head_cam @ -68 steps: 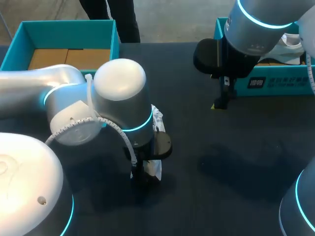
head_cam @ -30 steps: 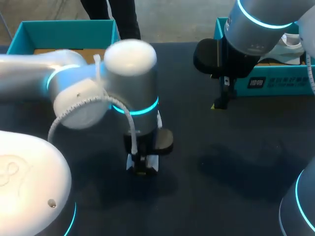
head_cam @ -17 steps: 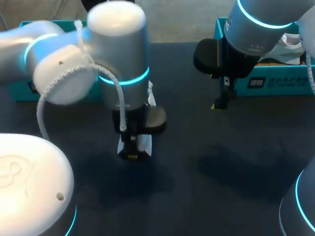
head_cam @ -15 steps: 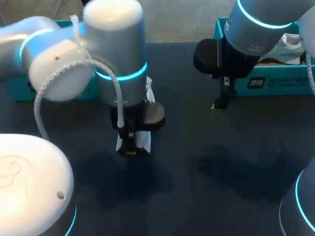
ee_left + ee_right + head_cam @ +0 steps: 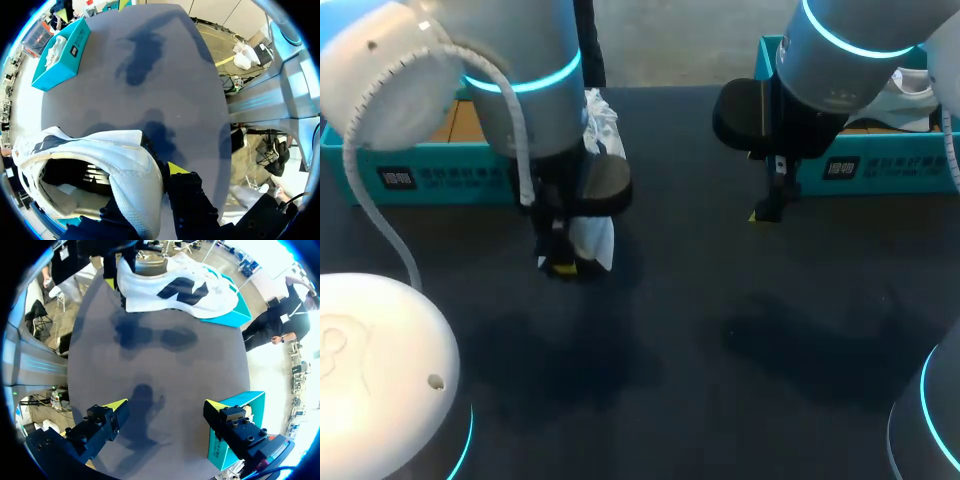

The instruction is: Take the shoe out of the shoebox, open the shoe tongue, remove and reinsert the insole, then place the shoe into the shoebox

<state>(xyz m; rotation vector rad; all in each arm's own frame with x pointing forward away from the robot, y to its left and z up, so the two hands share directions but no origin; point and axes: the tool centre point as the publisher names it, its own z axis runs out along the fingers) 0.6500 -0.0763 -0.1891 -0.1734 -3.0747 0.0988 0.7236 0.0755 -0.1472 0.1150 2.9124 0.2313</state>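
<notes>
Gripping shoe [image 5: 150,295] aloft, left hand [image 5: 560,266]; long axis roughly level, pointing toward far table edge. Right hand [image 5: 166,405] open.

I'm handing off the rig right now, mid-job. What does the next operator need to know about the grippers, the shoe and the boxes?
Left gripper: shut on the white shoe at its heel, holding it in the air above the table, just in front of the left shoebox.
Right gripper: open, empty, hanging over the table in front of the right shoebox.
Done: the shoe is out of the box.
Unclear: whether the tongue and insole steps are done.
Left: at the least, place the shoe into the shoebox.
</notes>
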